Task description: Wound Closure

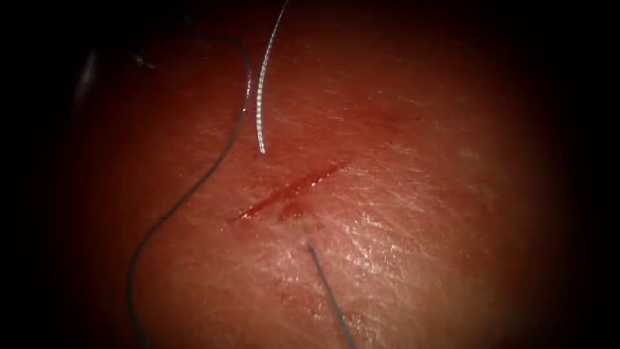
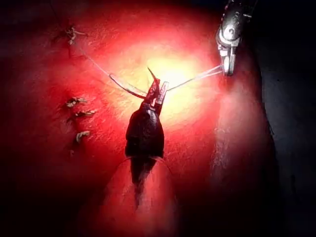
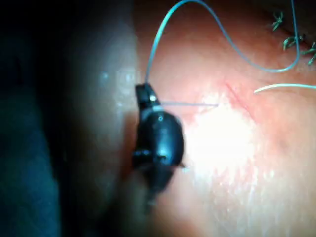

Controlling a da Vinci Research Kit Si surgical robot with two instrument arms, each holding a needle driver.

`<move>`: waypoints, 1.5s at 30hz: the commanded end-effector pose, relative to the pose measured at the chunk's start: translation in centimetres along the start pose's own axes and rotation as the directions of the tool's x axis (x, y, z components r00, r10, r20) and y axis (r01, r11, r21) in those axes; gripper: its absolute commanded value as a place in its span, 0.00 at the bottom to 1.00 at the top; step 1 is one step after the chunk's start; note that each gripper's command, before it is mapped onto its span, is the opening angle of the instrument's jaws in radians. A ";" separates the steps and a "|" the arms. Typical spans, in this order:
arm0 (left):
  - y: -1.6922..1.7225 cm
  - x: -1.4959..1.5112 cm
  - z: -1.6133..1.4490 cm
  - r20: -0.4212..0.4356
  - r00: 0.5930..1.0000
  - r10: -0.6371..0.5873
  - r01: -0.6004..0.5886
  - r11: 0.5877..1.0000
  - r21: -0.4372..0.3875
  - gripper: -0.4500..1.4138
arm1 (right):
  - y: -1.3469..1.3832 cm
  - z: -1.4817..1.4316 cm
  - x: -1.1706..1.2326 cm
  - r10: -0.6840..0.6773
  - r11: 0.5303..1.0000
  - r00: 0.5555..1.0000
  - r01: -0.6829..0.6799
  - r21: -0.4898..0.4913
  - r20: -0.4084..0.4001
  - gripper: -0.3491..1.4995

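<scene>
Left tool (image 2: pixel 155 89): my jaws look clamped on the curved bright steel needle (image 1: pixel 260 97), though I can't tell where along its curve. Right tool (image 3: pixel 145 93): my jaws are closed on the thin dark thread (image 1: pixel 187 194), a straight run of which enters the red, wet pork tissue (image 1: pixel 400 213) beside the short red cut (image 1: pixel 294 187).

The needle is out of the tissue, above the cut. Its tip points up in the left wrist view.

Risks as I judge them:
- The slack loop beside the needle could snag it.
- A hard pull on the thread could tear the cut's edge.
</scene>
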 end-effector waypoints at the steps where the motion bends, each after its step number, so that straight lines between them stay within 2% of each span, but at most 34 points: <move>1: 0.00 -0.10 0.04 0.005 1.000 -0.002 0.002 1.000 0.005 0.00 | -0.14 0.14 0.10 -0.004 0.999 1.000 0.005 0.047 -0.018 0.00; 6: -0.01 -0.11 -0.01 0.012 1.000 -0.002 0.002 1.000 0.019 0.00 | -0.23 0.19 0.20 -0.026 0.992 1.000 0.026 0.124 -0.005 0.00; 8: -0.02 -0.12 -0.03 0.014 1.000 -0.003 0.002 1.000 0.023 0.00 | -0.24 0.20 0.23 -0.038 0.988 0.999 0.041 0.152 -0.022 0.00; 10: -0.03 -0.12 -0.04 0.014 1.000 -0.003 0.002 1.000 0.026 0.00 | -0.18 0.21 0.26 -0.051 0.993 0.998 0.054 0.105 -0.036 0.00; 11: -0.03 -0.12 -0.04 0.015 1.000 -0.003 0.003 1.000 0.026 0.00 | -0.13 0.19 0.27 -0.051 0.996 0.998 0.054 0.068 -0.040 0.15; 12: -0.03 -0.12 -0.04 0.015 1.000 -0.003 0.003 1.000 0.027 0.00 | -0.04 0.15 0.28 -0.051 0.999 0.997 0.052 0.003 -0.057 0.50; 13: -0.03 -0.12 -0.04 0.015 1.000 -0.003 0.003 1.000 0.028 0.00 | 0.11 0.04 0.27 -0.051 0.992 0.995 0.041 -0.119 -0.082 0.84; 14: -0.03 -0.12 -0.04 0.015 1.000 -0.003 0.003 1.000 0.028 0.00 | 0.22 -0.04 0.25 -0.053 0.986 0.995 0.038 -0.161 -0.087 0.91; 16: -0.03 -0.12 -0.04 0.015 1.000 -0.003 0.003 1.000 0.029 0.00 | 0.30 -0.11 0.23 -0.046 0.982 0.995 0.029 -0.187 -0.087 0.94; 18: -0.02 -0.12 -0.04 0.015 1.000 -0.003 0.003 1.000 0.030 0.00 | 0.54 -0.37 0.09 -0.031 0.955 0.996 0.006 -0.297 -0.080 0.98; 23: -0.03 -0.13 -0.04 0.016 1.000 -0.003 0.002 1.000 0.030 0.00 | 0.73 -0.48 -0.09 -0.025 0.939 0.997 0.000 -0.344 -0.069 0.98; 26: -0.03 -0.14 -0.04 0.016 1.000 -0.002 0.002 1.000 0.031 0.00 | 0.79 -0.44 -0.13 -0.028 0.931 0.998 0.003 -0.364 -0.062 0.97; 33: -0.02 -0.13 -0.03 0.016 1.000 -0.002 0.002 0.999 0.033 0.00 | 1.02 -0.06 -0.32 -0.042 0.915 0.998 0.022 -0.403 -0.042 0.97; 35: -0.02 -0.13 -0.03 0.016 1.000 -0.002 0.002 0.999 0.033 0.00 | 1.11 0.15 -0.37 -0.055 0.908 0.998 0.038 -0.417 -0.028 0.97; 43: -0.02 -0.13 -0.02 0.016 1.000 -0.002 0.002 0.999 0.033 0.00 | 1.31 0.38 -0.33 -0.107 0.887 0.994 0.091 -0.452 -0.010 0.95; 45: -0.02 -0.13 -0.02 0.017 1.000 -0.002 0.002 0.999 0.034 0.00 | 1.34 0.42 -0.34 -0.118 0.895 0.993 0.099 -0.435 -0.016 0.74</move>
